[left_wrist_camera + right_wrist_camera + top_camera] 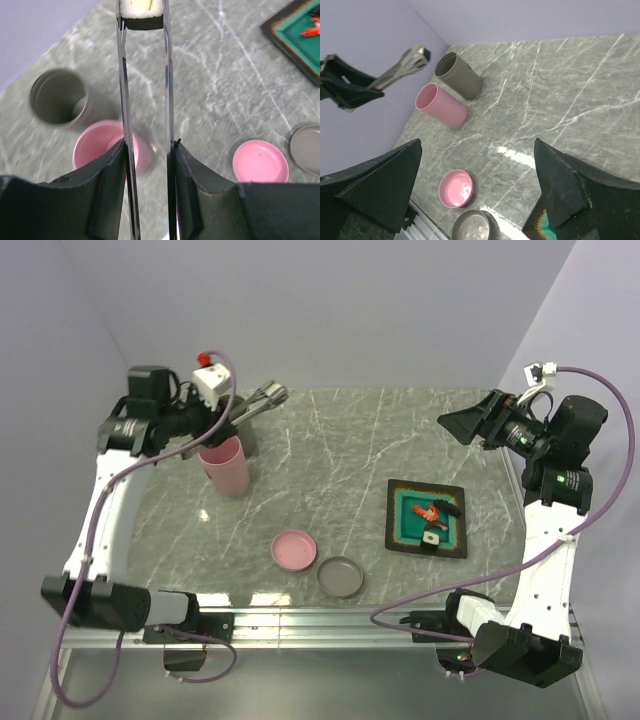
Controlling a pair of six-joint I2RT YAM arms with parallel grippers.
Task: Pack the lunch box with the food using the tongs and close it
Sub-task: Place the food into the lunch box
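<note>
Tongs [262, 398], in the top view, hung above the counter [340, 440] near the pink cup [226, 465], where a dropped piece could miss it. At the left wrist, the left fingers [107, 185] squeezed the tongs half shut on a white roll [142, 12] at the tips; any slackening could release it. At the right wrist, the right fingers [390, 180] stood wide apart, empty.

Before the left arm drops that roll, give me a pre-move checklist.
1. Left gripper clamped on the tongs: ok.
2. Roll pinched at the tong tips: ok.
3. Pink cup and grey cup upright, uncovered: ok.
4. Tong tips lined up over a cup mouth: no.
5. Right gripper open, away from both cups: ok.
6. Pink lid and grey lid lying apart from the cups: ok.
</note>
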